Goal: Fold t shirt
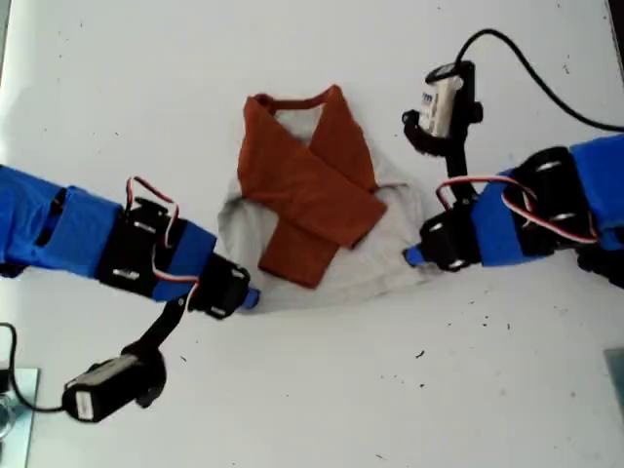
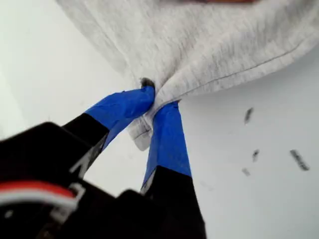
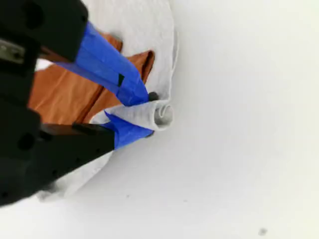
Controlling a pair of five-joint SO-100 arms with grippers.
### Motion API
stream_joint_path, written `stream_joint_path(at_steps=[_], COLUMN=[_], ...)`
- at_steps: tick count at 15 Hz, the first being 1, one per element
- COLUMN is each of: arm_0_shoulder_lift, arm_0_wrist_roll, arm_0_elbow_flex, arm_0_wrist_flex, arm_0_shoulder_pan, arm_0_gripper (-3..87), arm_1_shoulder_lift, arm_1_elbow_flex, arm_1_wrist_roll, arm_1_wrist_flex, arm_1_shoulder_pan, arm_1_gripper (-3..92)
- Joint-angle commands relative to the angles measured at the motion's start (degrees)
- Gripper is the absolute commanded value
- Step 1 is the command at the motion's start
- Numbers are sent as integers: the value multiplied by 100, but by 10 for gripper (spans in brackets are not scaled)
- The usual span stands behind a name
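Note:
The t shirt (image 1: 312, 195) lies on the white table (image 1: 117, 88) in the middle of the exterior view, grey body down, both rust-orange sleeves folded across it. My first gripper (image 1: 249, 295), on the arm at the exterior view's left, is shut on one bottom corner of the grey hem (image 2: 199, 45); the bunched cloth sits between its blue-taped fingers (image 2: 157, 97). At the exterior view's right, my second gripper (image 1: 411, 255) is shut on the opposite hem corner. There the cloth curls into a small roll (image 3: 162, 113) between its jaws (image 3: 147, 117).
A black cable (image 1: 531, 63) loops across the exterior view's top right. Small dark specks (image 1: 483, 318) mark the table below the second arm. A pale object (image 1: 15, 409) sits at the exterior view's lower left corner.

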Motion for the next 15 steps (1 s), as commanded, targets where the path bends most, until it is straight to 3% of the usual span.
stream_joint_path(at_steps=[1,3,5,6,8,9,10,11,13,14,15], arm_0_shoulder_lift=[272,519,958,1266,1995,2355,2426,2443,3551,4808,6196], arm_0_wrist_roll=[-475,-510,-167,237,949,1134,1292,1257,721,527,202], arm_0_elbow_flex=[-501,-624,-606,-598,-457,62,360,721,2399,3788,4834], arm_0_wrist_flex=[88,97,668,976,1389,1099,967,958,519,-281,-650], arm_0_shoulder_pan=[721,800,167,-466,-2522,-3779,-4729,-5221,-5335,-5335,-5071], arm_0_gripper=[-3,-3,-3,-3,-3,100,323,358,306,260,235], arm_1_shoulder_lift=[299,193,431,756,1160,1090,1081,1354,2426,2795,3138], arm_1_elbow_flex=[-360,-738,-984,-914,-940,-1037,-853,-510,422,756,1169], arm_1_wrist_roll=[316,26,-571,-932,-1907,-2153,-2092,-1934,-1986,-2039,-2030], arm_1_wrist_flex=[35,-264,-44,-18,-290,-475,-677,-677,-123,299,439], arm_1_shoulder_pan=[-853,-765,123,835,2830,3885,4711,5203,5889,5994,5766], arm_1_gripper=[32,32,32,32,39,277,292,292,292,292,292])
